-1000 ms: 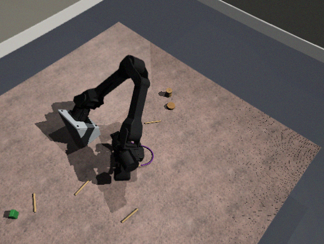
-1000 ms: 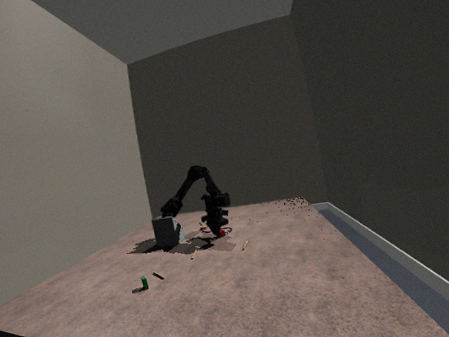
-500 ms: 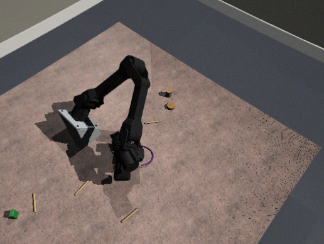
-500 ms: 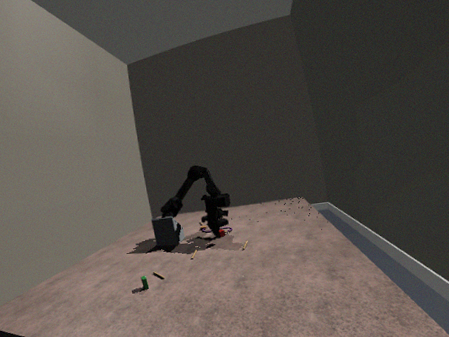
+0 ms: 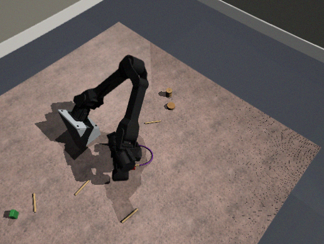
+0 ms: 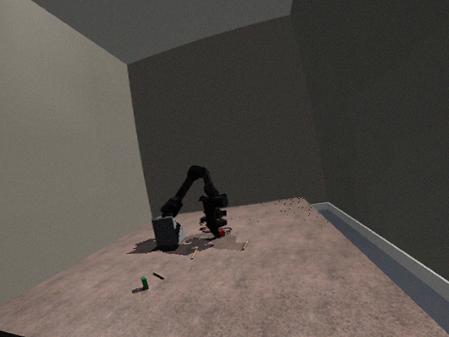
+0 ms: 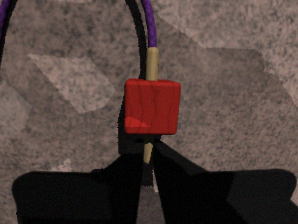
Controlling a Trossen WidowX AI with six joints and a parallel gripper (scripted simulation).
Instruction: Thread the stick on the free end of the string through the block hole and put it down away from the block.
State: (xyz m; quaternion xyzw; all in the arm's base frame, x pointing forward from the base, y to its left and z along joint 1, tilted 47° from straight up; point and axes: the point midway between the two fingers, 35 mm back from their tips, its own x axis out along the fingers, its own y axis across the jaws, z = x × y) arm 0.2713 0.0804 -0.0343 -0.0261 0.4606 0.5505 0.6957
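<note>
The red wooden block (image 5: 134,168) (image 6: 221,233) (image 7: 152,106) sits on the table, partly hidden by the arm in the top view. The thin stick (image 7: 152,62) runs through its hole: the string end sticks out at the far side, a short tip at the near side. The purple string (image 5: 152,155) (image 7: 151,25) leaves the stick's far end and curves over the table, outside the block. My gripper (image 7: 147,144) is shut on the stick's near tip, close to the block. The button with the string's fixed end cannot be made out; the arm hides that part in the top view.
Loose sticks lie at several places, one (image 5: 152,122) behind the arm, others (image 5: 82,187) (image 5: 129,215) (image 5: 34,202) in front. A brown cylinder (image 5: 169,92) and a brown disc (image 5: 171,105) stand behind. A green piece (image 5: 13,214) (image 6: 145,283) is at the front left.
</note>
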